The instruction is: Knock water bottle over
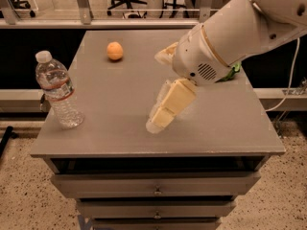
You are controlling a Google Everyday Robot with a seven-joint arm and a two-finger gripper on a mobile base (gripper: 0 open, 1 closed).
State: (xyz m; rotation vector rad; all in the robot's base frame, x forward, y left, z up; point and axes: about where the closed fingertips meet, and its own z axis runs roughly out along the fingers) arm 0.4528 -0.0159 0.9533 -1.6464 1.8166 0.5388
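The water bottle (56,90) stands upright near the front left corner of the grey table (120,95). It is clear and ribbed, with a white cap and a pale label band with a red stripe. My gripper (160,116) hangs over the middle front of the table, pointing down and left, well to the right of the bottle and apart from it. The white arm (230,37) reaches in from the upper right.
An orange ball (114,51) lies at the back of the table, left of centre. A green snack bag (233,72) is mostly hidden behind the arm at the right. Drawers (156,186) sit under the tabletop. Office chairs stand behind a railing.
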